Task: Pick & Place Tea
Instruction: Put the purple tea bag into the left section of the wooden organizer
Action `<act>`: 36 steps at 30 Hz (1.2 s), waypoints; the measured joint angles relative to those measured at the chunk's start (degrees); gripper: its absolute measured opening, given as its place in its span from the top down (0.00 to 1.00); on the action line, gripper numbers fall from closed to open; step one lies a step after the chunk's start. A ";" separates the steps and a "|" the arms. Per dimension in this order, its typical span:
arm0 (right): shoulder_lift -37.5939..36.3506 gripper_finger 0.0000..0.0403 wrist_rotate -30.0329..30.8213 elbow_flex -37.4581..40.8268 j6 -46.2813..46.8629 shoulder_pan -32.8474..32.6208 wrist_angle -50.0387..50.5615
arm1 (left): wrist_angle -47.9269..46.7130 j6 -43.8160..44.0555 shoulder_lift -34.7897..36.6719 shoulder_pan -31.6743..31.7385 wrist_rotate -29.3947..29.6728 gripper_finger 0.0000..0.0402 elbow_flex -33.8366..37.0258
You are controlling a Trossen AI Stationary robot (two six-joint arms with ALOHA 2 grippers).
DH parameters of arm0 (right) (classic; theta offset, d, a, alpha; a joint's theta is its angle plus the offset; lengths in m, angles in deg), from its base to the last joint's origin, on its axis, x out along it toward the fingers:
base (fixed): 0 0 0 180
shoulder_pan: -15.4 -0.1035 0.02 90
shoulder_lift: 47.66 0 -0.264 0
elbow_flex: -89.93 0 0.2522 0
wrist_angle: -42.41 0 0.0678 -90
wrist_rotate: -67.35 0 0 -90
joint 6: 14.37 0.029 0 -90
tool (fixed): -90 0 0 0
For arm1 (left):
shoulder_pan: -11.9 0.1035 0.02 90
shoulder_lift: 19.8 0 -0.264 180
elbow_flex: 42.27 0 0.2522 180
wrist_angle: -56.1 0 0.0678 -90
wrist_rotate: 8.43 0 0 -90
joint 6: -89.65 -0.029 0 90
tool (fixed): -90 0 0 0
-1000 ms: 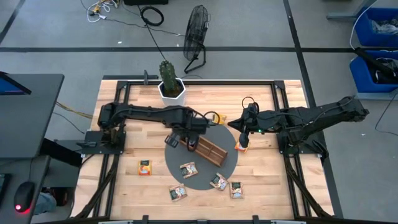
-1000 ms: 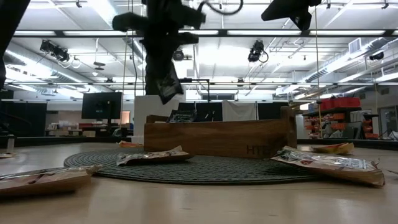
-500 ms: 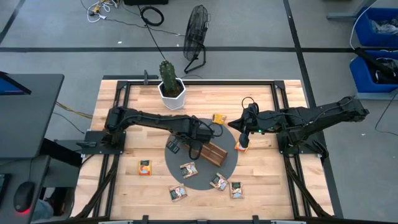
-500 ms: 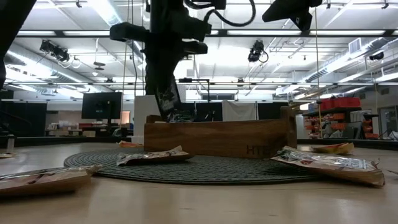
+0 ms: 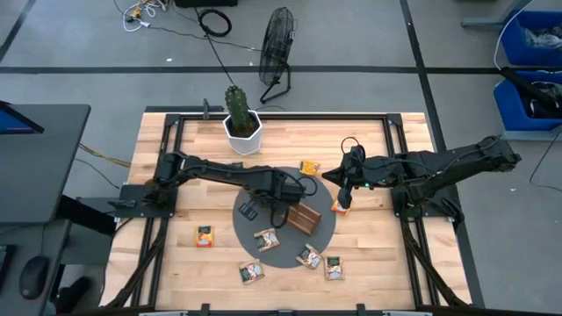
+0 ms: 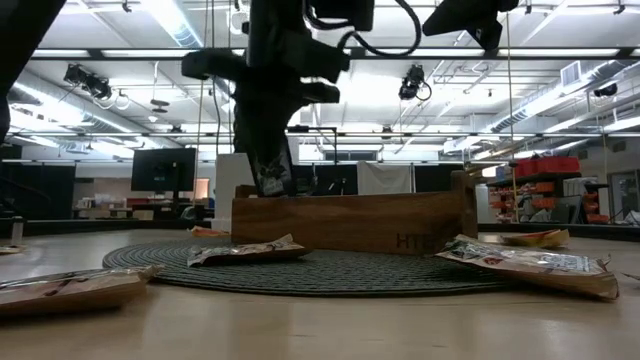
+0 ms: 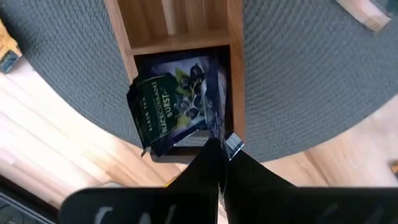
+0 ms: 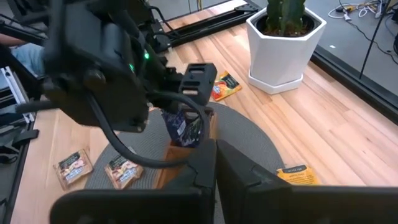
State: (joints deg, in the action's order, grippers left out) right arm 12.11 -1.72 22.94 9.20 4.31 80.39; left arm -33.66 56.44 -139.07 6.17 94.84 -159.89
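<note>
My left gripper [image 5: 279, 205] [image 7: 221, 151] is shut on a dark blue-black tea packet [image 7: 177, 107] [image 6: 268, 168] [image 8: 185, 128]. It stands over the end compartment [image 7: 231, 93] of the brown wooden tray [image 5: 303, 217] [image 6: 350, 220], which rests on a round grey mat [image 5: 255, 219]. My right gripper [image 5: 345, 188] [image 8: 215, 163] hangs shut and empty above the mat's right rim, over an orange packet [image 5: 340, 207]. Other tea packets lie flat on the table: orange ones [image 5: 308, 167] [image 5: 205, 236] and pale ones [image 5: 266, 240] [image 5: 308, 256] [image 5: 252, 271]. My left gripper pinches the dark packet by its upper edge [image 7: 215, 133] between its two fingers, which point steeply down from above. The packet hangs tilted below the fingers, clear of the table, its lower end [image 6: 268, 190] at about the height of the tray's top edge.
A cactus in a white pot [image 5: 240, 120] [image 8: 285, 43] stands at the table's far edge. One more pale packet [image 5: 334, 268] lies near the front edge. The tray's other compartments [image 7: 186, 18] lie beyond the one under the packet.
My left gripper has sunk and gone toward the table's near side, from beside the tray to above its end compartment. It stays shut on the dark packet, which has come down to the tray's top edge.
</note>
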 joint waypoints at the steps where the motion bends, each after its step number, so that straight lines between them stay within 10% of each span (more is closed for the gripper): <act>1: 0.00 0.96 0.00 0.00 0.12 0.00 -0.01 | 0.16 -0.03 -0.45 0.15 0.01 0.99 0.01; 24: 0.00 0.96 -0.04 0.00 1.26 0.00 0.77 | 3.53 -0.43 -3.60 0.58 1.87 0.99 0.01; 36: 0.00 0.96 -0.04 0.00 1.23 0.01 0.77 | 4.97 -0.09 -3.60 0.80 2.54 0.81 0.01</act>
State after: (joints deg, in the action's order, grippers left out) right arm 12.11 -1.77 22.94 10.43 4.32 81.16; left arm -28.68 56.34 -142.67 6.97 97.38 -159.88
